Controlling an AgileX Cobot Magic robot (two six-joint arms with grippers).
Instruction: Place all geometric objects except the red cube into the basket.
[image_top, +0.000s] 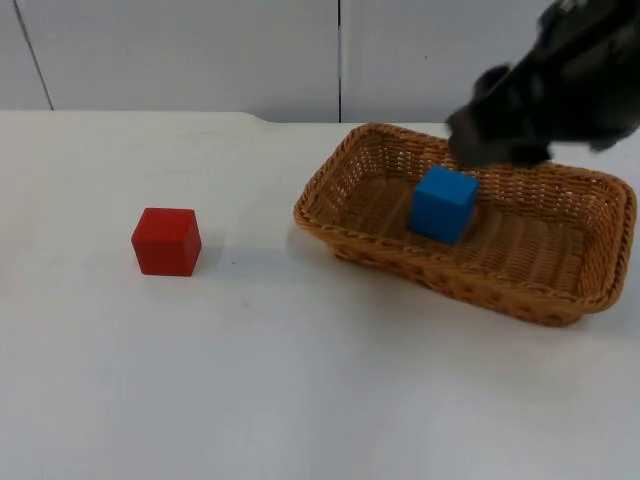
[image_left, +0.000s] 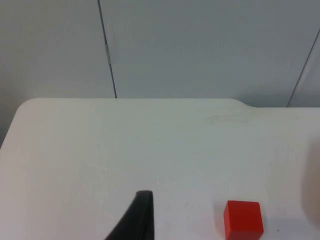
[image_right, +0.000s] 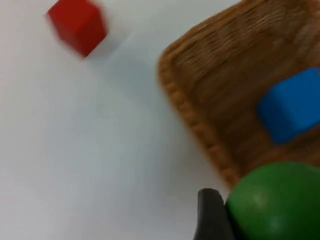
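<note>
One green ball (image_right: 275, 200) sits clamped in the right pincer (image_top: 500, 135), which hangs over the far rim of the wicker basket (image_top: 350, 225). Just below it, a blue cube (image_top: 443, 203) lies inside the basket. Well apart, the red cube (image_top: 166, 241) rests on the white bench (image_top: 250, 380). Whether the left pincer (image_left: 135, 220), near the red cube, is wide or narrow I cannot tell.

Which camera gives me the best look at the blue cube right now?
The top view: the blue cube sits whole and sharp inside the basket, just below the right end effector. The right wrist view shows it blurred, next to a green ball the end effector carries. The left wrist view faces the red cube instead.
</note>
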